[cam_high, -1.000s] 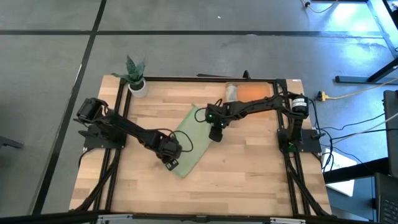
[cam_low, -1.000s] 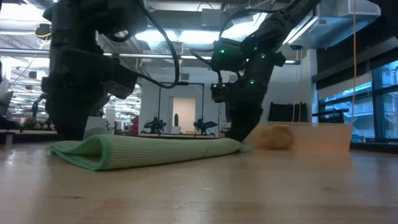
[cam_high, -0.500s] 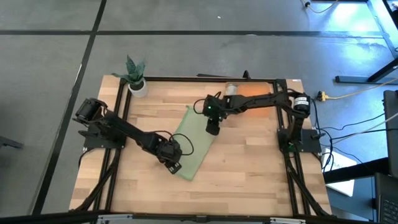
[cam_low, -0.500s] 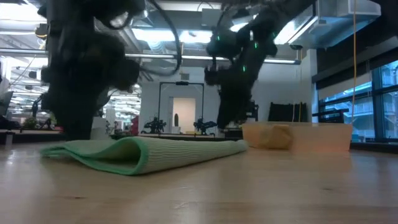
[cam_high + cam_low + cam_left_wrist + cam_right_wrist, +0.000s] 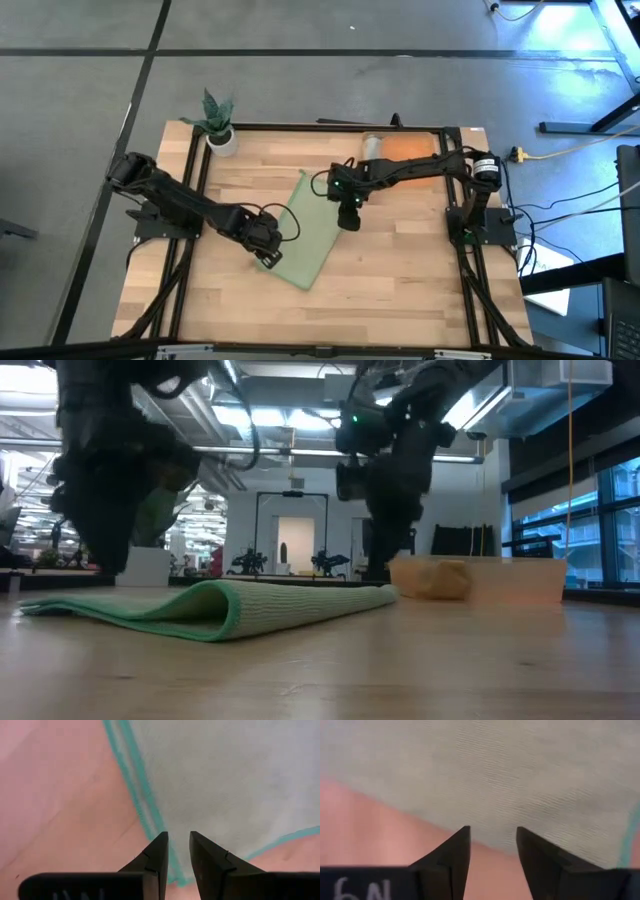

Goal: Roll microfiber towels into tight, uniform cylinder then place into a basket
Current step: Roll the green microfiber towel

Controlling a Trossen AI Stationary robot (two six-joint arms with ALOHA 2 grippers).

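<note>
- High view, left gripper (image 5: 267, 257): poised over the near-left edge of the green towel (image 5: 305, 232), arm stretched in from the table's left side; finger spacing not readable from above.
- High view, right gripper (image 5: 349, 218): set at the towel's far-right edge, arm reaching across from the right rear of the table.
- High view, green towel: light green, lying as a long slanted band mid-table, unrolled, running from near the middle rear toward the front.
- High view, basket (image 5: 408, 148): orange, at the rear right of the table (image 5: 400, 270), with a grey towel (image 5: 372, 147) rolled at its left end; small white plant pot (image 5: 222, 139) at the rear left corner.
- Low view: green towel (image 5: 230, 608) flat on the wood with one raised fold near its middle, ribbed weave visible; basket (image 5: 500, 582) pale orange and translucent behind it on the right, a rounded bundle inside.
- Left wrist view: left gripper (image 5: 178, 847) with fingers slightly apart, a narrow gap between them, nothing clamped; below, pale cloth (image 5: 230, 785) with a darker teal hem and a corner close to the fingertips.
- Right wrist view: right gripper (image 5: 493, 842) with fingers apart, wider gap, holding nothing; fingertips over the towel's edge (image 5: 510, 780), fine ribbed texture, bare table beside it.
</note>
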